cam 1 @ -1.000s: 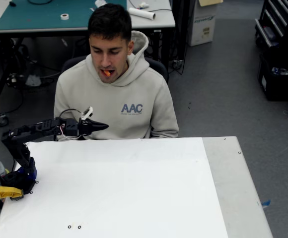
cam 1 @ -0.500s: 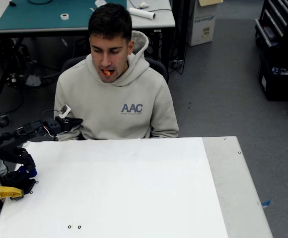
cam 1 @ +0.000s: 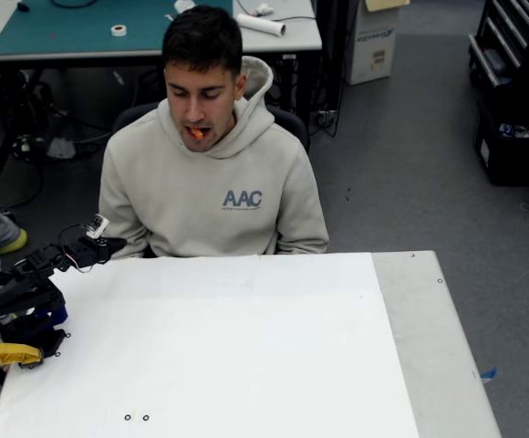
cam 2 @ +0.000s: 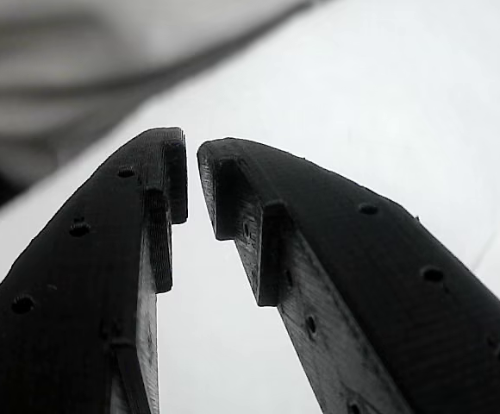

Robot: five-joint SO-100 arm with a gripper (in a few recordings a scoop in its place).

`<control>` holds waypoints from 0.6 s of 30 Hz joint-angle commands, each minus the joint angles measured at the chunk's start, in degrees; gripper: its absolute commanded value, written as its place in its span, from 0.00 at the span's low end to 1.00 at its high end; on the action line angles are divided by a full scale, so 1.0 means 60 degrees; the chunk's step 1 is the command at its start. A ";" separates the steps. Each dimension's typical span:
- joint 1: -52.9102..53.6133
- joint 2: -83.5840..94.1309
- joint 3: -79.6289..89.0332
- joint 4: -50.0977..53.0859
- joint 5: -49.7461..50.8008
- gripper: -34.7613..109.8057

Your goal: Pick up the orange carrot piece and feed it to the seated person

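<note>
Carrot piece (cam 1: 196,133): in seated person's (cam 1: 212,173) mouth; feeding step judged done. Gripper (cam 1: 109,245): above table's (cam 1: 246,347) far left corner, fingertips nearly together, empty. Next: parking arm only

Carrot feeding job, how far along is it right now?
Looks essentially done: the carrot piece sits in the seated person's mouth. The claw holds nothing; in the wrist view its jaws stand nearly shut with a thin gap. The arm is folded low at the table's left edge. Nothing obvious remains.
</note>
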 commanded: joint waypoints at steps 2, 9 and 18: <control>0.0015 0.0864 0.0029 0.1421 -0.0015 0.23; 0.0000 0.2432 0.0044 0.4277 -0.0029 0.23; 0.0000 0.2710 -0.0117 0.5991 -0.0029 0.23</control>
